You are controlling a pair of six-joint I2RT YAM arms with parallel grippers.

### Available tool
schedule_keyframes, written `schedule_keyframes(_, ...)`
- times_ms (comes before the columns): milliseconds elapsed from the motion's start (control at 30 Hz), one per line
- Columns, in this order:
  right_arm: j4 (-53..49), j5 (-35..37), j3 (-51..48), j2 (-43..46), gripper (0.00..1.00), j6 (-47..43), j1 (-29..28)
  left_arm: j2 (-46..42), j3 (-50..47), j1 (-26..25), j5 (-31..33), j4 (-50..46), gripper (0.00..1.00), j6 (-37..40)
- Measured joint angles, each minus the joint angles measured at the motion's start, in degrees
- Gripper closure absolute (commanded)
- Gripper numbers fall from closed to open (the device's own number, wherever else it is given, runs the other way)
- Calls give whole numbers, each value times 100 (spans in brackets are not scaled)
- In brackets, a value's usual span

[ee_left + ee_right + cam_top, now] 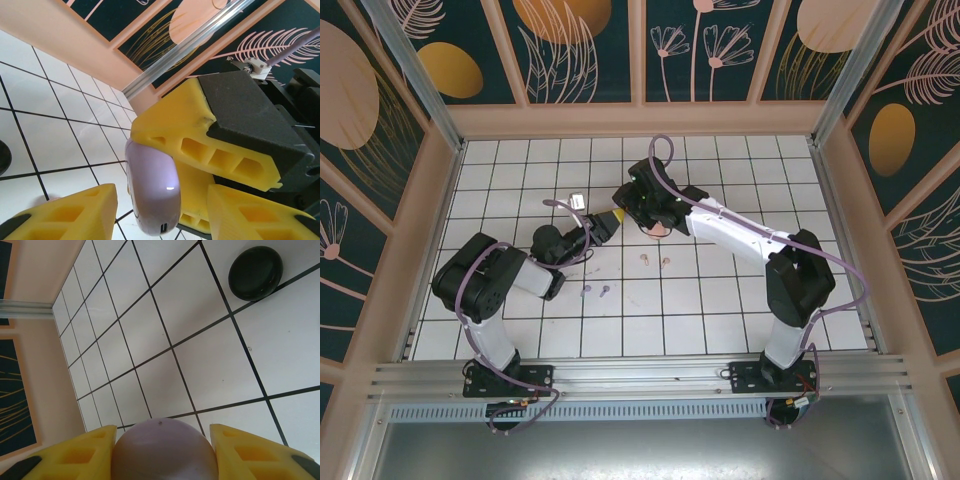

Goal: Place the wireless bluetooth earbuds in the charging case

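Earbuds nearest the arm bases: the lilac earbuds (606,291) lie loose on the tiled table (720,310), and the pink earbuds (645,262) lie a little beyond them, toward the right arm. None is in a case yet.

Further out, the two arms meet over the middle of the table. The right gripper (655,222) is clamped on the charging case (152,195), a rounded lilac shell wedged snugly between its yellow fingers. The left gripper (605,222) comes in beside it with its jaws apart, straddling the case's lower end. The left wrist view shows a sliver of gap on each side, so nothing looks pinched there yet. The shell reads as closed, smooth all round.

So this step looks like handing the case over from the right gripper to the left. The right hold wants to be firm until the left has closed on the case, then let go. The left fingers need to close on the case's lower end and take it over as the right lets go, not tug it straight out of the grip. The yellow fingers of both grippers sit very close together here, so a clash is the risk.

Farthest off, a black case (255,272) rests shut on the tiles.
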State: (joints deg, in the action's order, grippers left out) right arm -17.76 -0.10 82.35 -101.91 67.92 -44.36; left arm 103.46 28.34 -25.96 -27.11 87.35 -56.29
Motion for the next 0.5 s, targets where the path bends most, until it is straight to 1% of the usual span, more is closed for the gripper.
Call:
schedule_keyframes(67, 2, 0, 0, -9, 65, 0, 0, 0, -4, 0, -7, 11, 56, -15)
schedule_keyframes(167, 2, 0, 0, -24, 65, -2, 0, 0, -4, 0, -9, 31, 57, -35)
schedule_keyframes(333, 4, -2, 0, -24, 65, -2, 0, 44, -4, 2, 13, 24, 69, -59)
schedule_keyframes(500, 2, 4, 0, -26, 65, -2, 0, 96, -4, 2, 13, 37, 73, -83)
